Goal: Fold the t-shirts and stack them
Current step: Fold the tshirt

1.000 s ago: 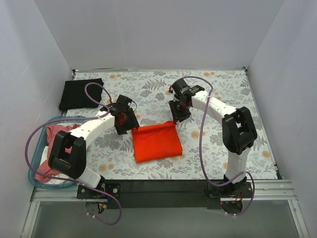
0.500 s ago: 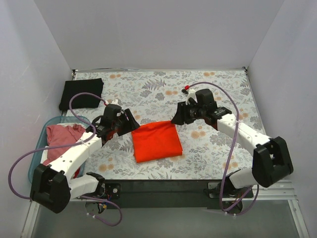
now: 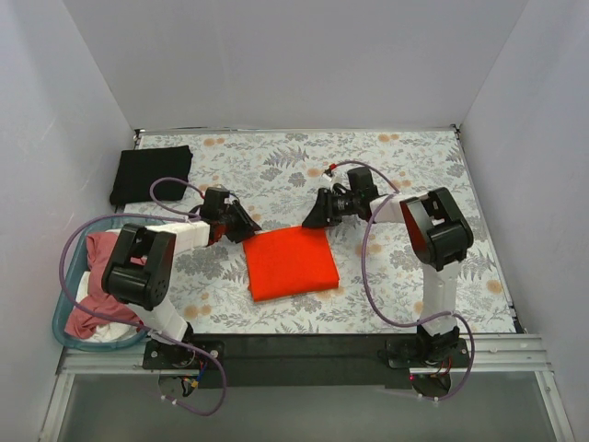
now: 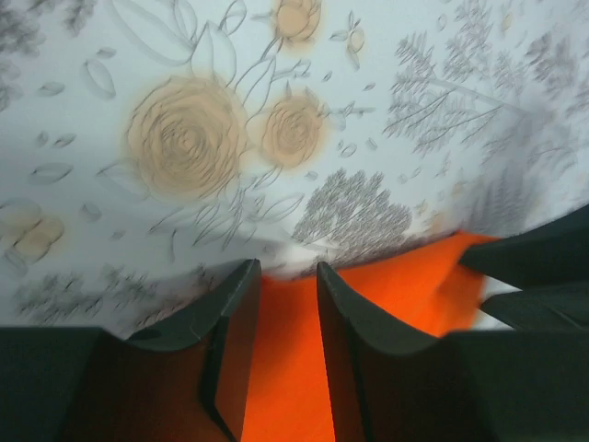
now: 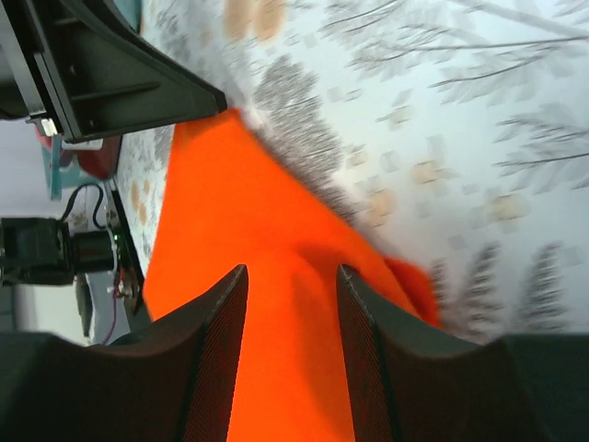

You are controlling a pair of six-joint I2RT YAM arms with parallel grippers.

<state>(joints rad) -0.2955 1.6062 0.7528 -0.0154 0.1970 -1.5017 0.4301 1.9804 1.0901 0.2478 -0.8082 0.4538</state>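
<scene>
The bright orange-red t-shirt (image 3: 290,262) lies folded flat in the middle of the table. My left gripper (image 3: 245,230) is low at its far left corner. In the left wrist view the jaws (image 4: 286,269) straddle the orange cloth (image 4: 285,368), with a narrow gap still showing between them. My right gripper (image 3: 311,219) is low at the far right corner. Its jaws (image 5: 292,272) stand open over a slight ridge of the orange cloth (image 5: 239,203). A black t-shirt (image 3: 150,172) lies folded at the far left. A dusty pink t-shirt (image 3: 109,250) lies in the basket.
The teal basket (image 3: 61,318) hangs off the table's left edge, with pink and white cloth in it. White walls close in the floral table (image 3: 414,166) on three sides. The right gripper's finger (image 4: 543,267) shows at the edge of the left wrist view.
Both arms have dropped and reached to the orange-red shirt's far corners. The left jaws have narrowed around the cloth; the right jaws stay about as wide.
</scene>
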